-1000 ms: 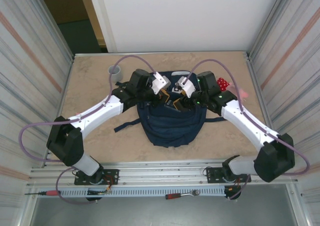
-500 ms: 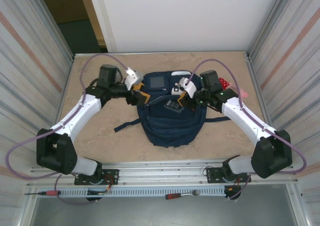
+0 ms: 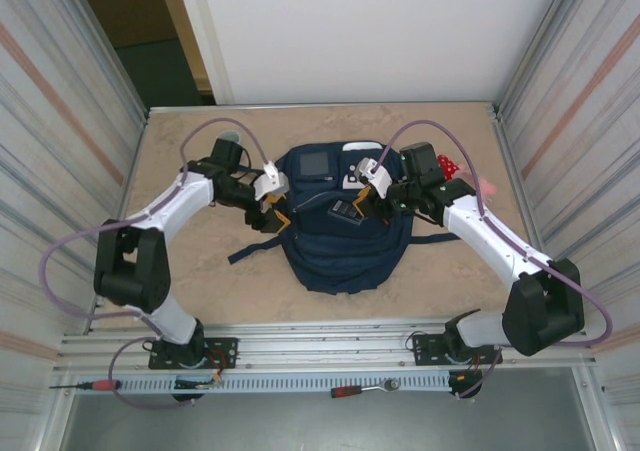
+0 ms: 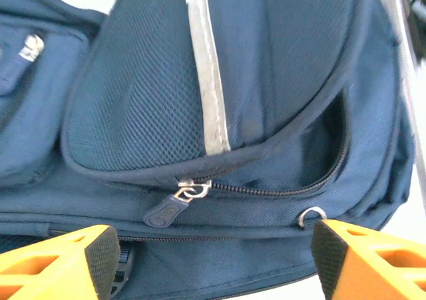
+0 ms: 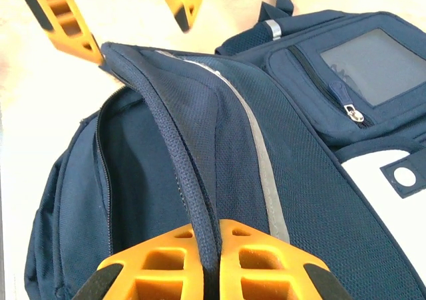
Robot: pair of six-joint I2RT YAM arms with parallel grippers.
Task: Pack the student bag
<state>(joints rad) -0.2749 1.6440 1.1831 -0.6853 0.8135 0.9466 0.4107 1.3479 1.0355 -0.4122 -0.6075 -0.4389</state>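
Student bag (image 3: pixel 340 246), navy fabric, centre of table (image 3: pixel 190 271): soft, floppy, probably light, best taken by piped edge (image 5: pixel 180 153) or zip pull (image 4: pixel 166 210); right gripper (image 5: pixel 208 260), its 1 o'clock, clamped tight on that edge; left gripper (image 4: pixel 213 267), 10 o'clock, gaping, empty.

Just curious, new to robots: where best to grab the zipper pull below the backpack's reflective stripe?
Pinch the flat dark tab of the zipper pull, probably from its free end, which points toward the open left tool; it lies loose on the backpack.
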